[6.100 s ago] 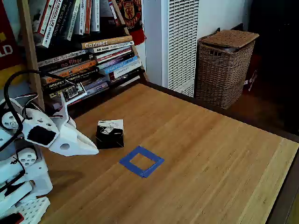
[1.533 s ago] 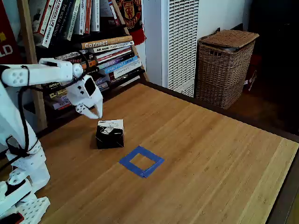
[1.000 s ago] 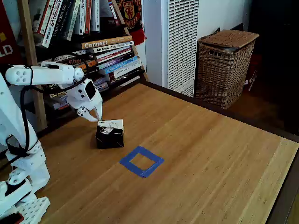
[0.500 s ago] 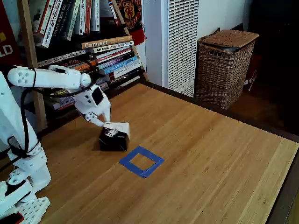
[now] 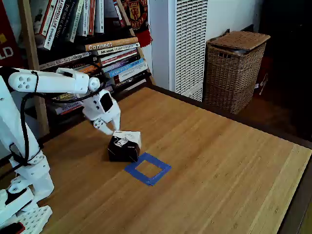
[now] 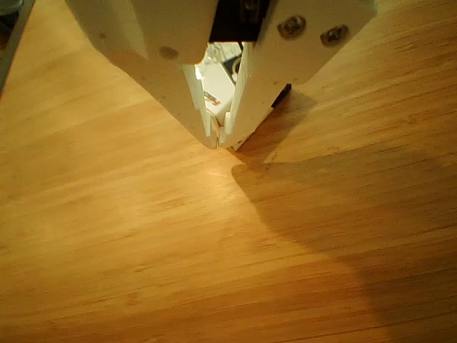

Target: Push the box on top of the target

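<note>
White gripper point(image 6: 219, 140) tips pinched together, pointing down at wooden table point(image 6: 143, 243), box point(image 6: 218, 78) glimpsed behind them

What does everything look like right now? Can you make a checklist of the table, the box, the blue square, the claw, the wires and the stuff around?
Surface: wooden table, bare apart from the job's things.
Job's things: black box with a white top sits at the upper-left edge of the blue tape square, not yet inside it.
Clutter: nothing seen on the table.
Claw: white claw shut, tips together behind the box, on the side away from the square.
Cables: black cable runs along the arm.
Surroundings: bookshelf, white heater, wicker basket.
</note>
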### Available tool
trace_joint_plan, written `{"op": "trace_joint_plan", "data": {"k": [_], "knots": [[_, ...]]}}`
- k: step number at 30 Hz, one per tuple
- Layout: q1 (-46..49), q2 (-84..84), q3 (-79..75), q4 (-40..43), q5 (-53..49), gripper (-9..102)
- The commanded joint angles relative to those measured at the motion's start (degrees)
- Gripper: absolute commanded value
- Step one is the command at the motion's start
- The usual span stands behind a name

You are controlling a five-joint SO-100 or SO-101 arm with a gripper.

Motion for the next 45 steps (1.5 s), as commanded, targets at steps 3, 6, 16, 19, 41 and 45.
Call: {"op": "trace_joint_plan", "data": {"k": [3, 6, 16, 19, 41, 45], "knots": [[0.8, -1.5, -4.6, 0.7, -1.1, 0], [1.3, -3.2, -6.2, 0.4, -1.6, 0], [3.1, -6.9, -10.0, 0.5, -2.8, 0], [4.3, -6.9, -10.5, 1.5, -4.1, 0], [9.1, -5.2, -12.0, 5.2, -8.5, 0], [9.9, -5.6, -13.2, 5.8, -9.1, 0]]}}
